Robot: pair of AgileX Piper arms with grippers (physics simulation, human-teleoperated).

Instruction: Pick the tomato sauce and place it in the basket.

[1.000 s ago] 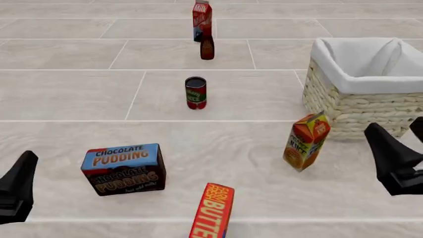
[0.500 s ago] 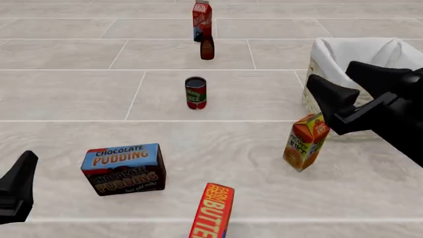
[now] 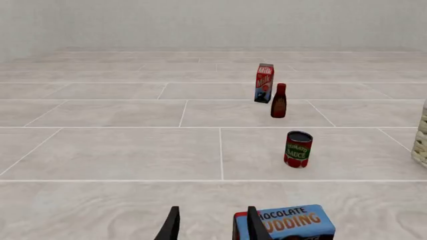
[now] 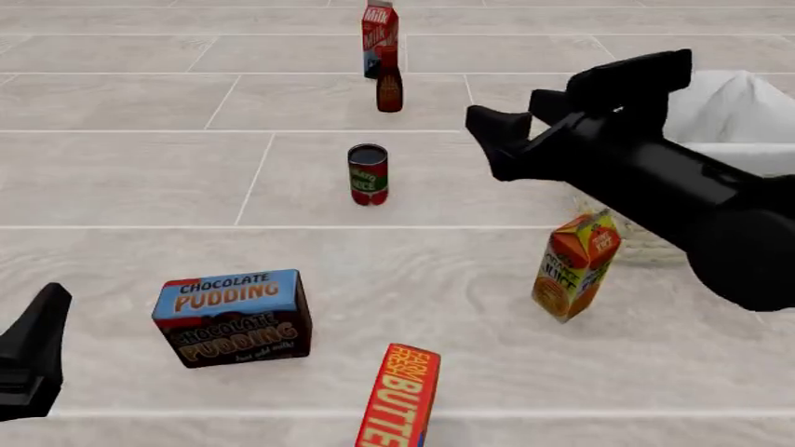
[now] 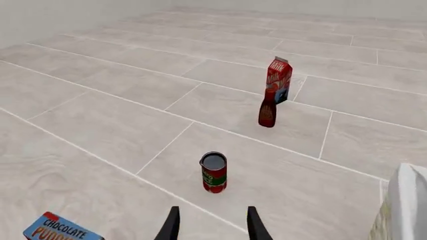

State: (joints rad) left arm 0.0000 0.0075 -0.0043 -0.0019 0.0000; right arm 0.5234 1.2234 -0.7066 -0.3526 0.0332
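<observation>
The tomato sauce (image 4: pixel 368 174) is a small red-labelled can with a dark top, standing upright on the tiled surface at centre. It also shows in the left wrist view (image 3: pixel 297 149) and the right wrist view (image 5: pixel 214 172). The basket (image 4: pixel 746 102), wicker with a white lining, stands at the right, partly hidden behind my right arm. My right gripper (image 4: pixel 512 110) is open and empty in the air, to the right of the can and left of the basket; its fingers (image 5: pixel 172 225) point toward the can but are still short of it. My left gripper (image 4: pixel 37 345) is open and empty at the near left.
A red carton (image 4: pixel 379 35) and a dark brown bottle (image 4: pixel 389 88) stand behind the can. A chocolate pudding box (image 4: pixel 233 317), a butter box (image 4: pixel 400 396) and an orange juice carton (image 4: pixel 574 265) stand nearer to me.
My right arm has swung from the near right edge up and leftward, past the basket's front, to beside the can. The left arm and the groceries have not moved.
</observation>
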